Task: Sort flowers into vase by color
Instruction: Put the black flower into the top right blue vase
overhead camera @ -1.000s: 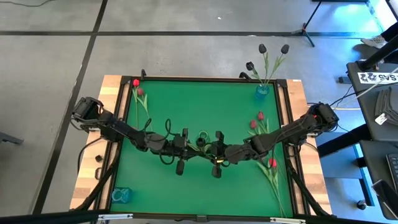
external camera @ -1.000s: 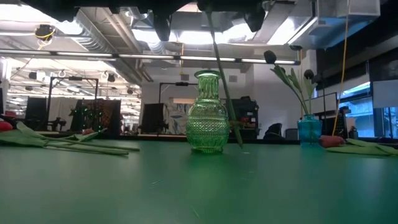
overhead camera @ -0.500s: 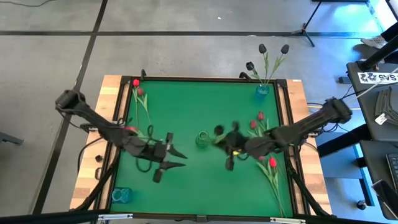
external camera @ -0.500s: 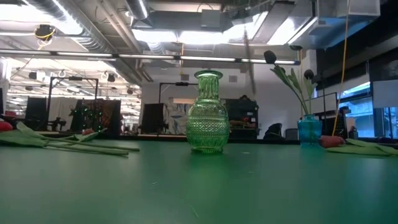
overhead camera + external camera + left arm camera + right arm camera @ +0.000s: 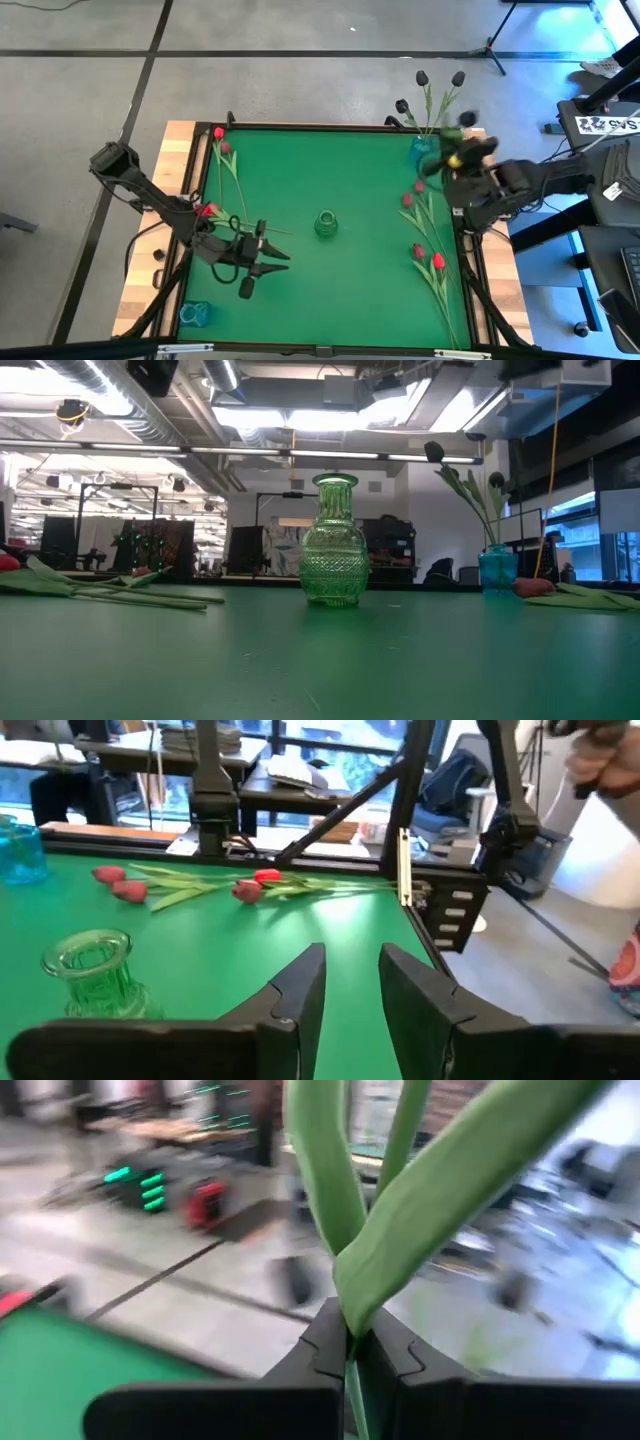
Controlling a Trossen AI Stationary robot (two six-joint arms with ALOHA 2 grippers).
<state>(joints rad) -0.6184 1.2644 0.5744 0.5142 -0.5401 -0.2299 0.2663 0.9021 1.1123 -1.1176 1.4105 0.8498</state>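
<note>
Black tulip pinched by stem in right jaws, raised over desk's right edge beside blue vase at far right corner. Red tulips flat along right edge; more near far left corner. Green vase alone mid-desk, open mat around. Left jaws parted, empty, near-left area.

One label can be partly read: a white strip with dark characters, roughly "SVS", lying on the black stand beside the table's right edge.
</note>
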